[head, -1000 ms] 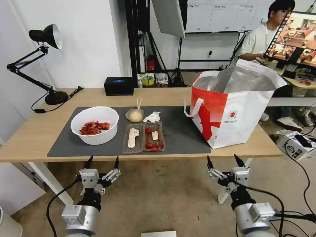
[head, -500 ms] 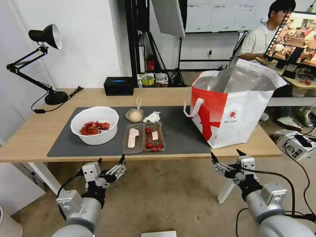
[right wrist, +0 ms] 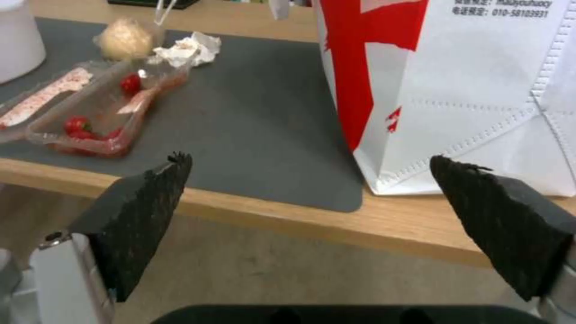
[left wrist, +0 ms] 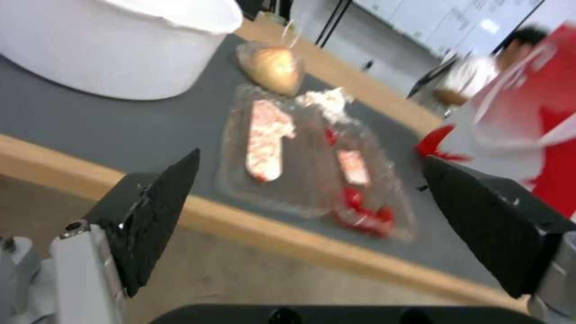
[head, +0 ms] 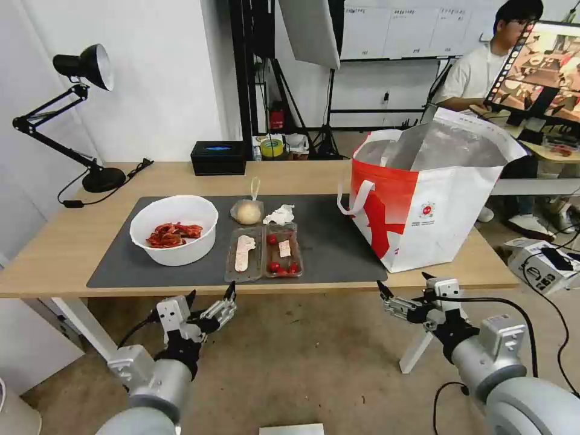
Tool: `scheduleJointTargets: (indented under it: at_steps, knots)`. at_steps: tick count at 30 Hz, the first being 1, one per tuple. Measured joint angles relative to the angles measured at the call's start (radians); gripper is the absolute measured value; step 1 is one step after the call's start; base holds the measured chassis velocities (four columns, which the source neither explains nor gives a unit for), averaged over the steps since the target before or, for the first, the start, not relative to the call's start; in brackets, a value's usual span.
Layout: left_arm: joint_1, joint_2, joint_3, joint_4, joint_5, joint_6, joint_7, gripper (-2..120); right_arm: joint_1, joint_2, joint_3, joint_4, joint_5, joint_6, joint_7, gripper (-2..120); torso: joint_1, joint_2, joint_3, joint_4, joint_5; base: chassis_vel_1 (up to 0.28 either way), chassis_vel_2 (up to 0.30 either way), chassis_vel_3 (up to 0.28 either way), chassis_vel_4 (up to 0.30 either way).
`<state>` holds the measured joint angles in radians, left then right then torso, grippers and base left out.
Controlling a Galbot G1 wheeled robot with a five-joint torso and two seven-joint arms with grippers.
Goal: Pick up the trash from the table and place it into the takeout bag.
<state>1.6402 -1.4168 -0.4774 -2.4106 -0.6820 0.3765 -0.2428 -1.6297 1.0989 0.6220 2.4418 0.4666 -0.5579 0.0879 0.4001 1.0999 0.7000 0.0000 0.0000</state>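
Trash, count: four items, all on the large dark grey rectangular mat [head: 338,241], none yet lifted.
Tray: one clear plastic two-part tray [head: 264,252] holding red and white scraps, at the mat's near edge, mid-table.
Tissue: one crumpled white tissue [head: 280,214], just behind the tray.
Knotted bag: one small knotted clear bag with a beige lump [head: 247,211], beside the tissue, on its left.
Bowl: one white bowl with red scraps [head: 174,229], left of the tray.
Takeout bag: one large red-and-white tote with silver foil lining [head: 429,193], upright and open-mouthed at the mat's right end.
Table: one long light-wood tabletop [head: 54,248] bearing the mat.
Left gripper [head: 210,296]: fingers spread apart, empty, in front of the table's near edge, facing the tray.
Right gripper [head: 403,286]: fingers spread apart, empty, in front of the near edge before the tote.
Step in hand: approach; judged as the start, no item bagged.
Next move calls for: moving forward over the table edge, reaching over one item and closing on it; the thin tray likely needs a rim grasp.
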Motion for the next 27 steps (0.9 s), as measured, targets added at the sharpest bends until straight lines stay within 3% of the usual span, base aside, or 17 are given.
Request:
scheduleJointTargets:
  at_steps: [3,12,16,19,27]
  knots:
    - [-0.039,-0.022,0.008,0.013,-0.124,0.000,-0.045,100,0.002,0.001,-0.011,0.000,-0.004,0.002,0.000,100,0.000,0.000,0.000,0.0001,0.0000,0.000,0.000,0.000,0.000]
    - [-0.113,-0.032,0.061,0.047,-0.332,0.003,-0.143,100,-0.002,-0.003,-0.014,0.000,-0.010,0.005,0.002,100,0.000,0.000,0.000,0.0001,0.0000,0.000,0.000,0.000,0.000]
    - [-0.159,-0.015,0.089,0.073,-0.443,0.001,-0.206,100,-0.009,-0.008,-0.012,0.000,-0.013,0.006,0.003,100,0.000,0.000,0.000,-0.0001,-0.0001,0.000,0.000,0.000,0.000]
    - [-0.193,-0.012,0.092,0.084,-0.564,0.003,-0.294,100,-0.016,-0.006,-0.013,-0.006,-0.025,0.010,0.003,100,0.000,0.000,0.000,-0.0001,0.0000,0.000,0.000,0.000,0.000]
    - [-0.219,-0.037,0.100,0.095,-0.642,0.004,-0.395,100,-0.012,0.000,-0.026,-0.021,-0.045,0.013,0.003,100,0.000,0.000,0.000,0.0000,0.0000,0.000,0.000,0.000,0.000]
